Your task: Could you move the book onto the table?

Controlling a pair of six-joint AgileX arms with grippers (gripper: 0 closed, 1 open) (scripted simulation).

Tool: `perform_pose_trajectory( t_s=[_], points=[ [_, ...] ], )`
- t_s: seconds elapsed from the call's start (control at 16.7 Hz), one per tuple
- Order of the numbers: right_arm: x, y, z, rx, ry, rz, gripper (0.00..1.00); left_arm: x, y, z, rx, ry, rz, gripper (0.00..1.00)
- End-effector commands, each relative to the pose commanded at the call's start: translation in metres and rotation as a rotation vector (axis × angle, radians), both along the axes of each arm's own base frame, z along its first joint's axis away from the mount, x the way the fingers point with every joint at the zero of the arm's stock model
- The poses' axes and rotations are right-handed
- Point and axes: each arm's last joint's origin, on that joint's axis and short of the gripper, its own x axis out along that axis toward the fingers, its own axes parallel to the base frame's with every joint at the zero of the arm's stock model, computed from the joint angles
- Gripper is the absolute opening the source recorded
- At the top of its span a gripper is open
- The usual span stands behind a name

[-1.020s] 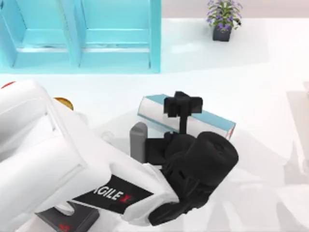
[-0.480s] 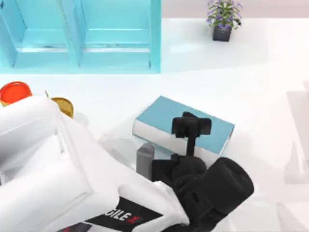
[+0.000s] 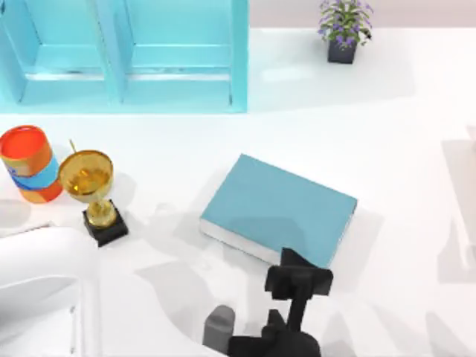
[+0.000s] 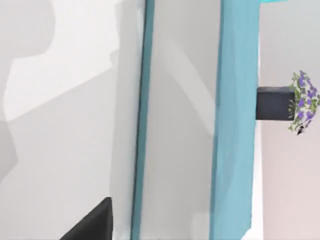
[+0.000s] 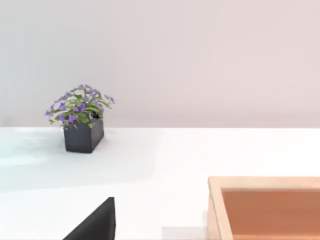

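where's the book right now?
Top view: the book lies flat on the table near its middle, in front of the blue shelf cabinet, with the left gripper just off its near edge.

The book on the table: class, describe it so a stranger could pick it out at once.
Start at the turquoise shelf cabinet and come forward to the middle of the white table. The book lies flat there, a teal slab with white page edges, far larger than the trophy.
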Motion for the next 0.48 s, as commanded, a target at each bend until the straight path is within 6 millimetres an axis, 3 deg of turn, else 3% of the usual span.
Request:
perform_pose_trajectory(
  t_s=[0.24,0.48],
  points=[
    [0.0,0.0,0.0,0.0,0.0,0.0,1.0,-0.02,0.004,0.021,-0.077,-0.064,0.027,1.0],
    [0.0,0.0,0.0,0.0,0.0,0.0,1.0,-0.025,0.005,0.028,-0.102,-0.089,0.033,1.0]
  ],
)
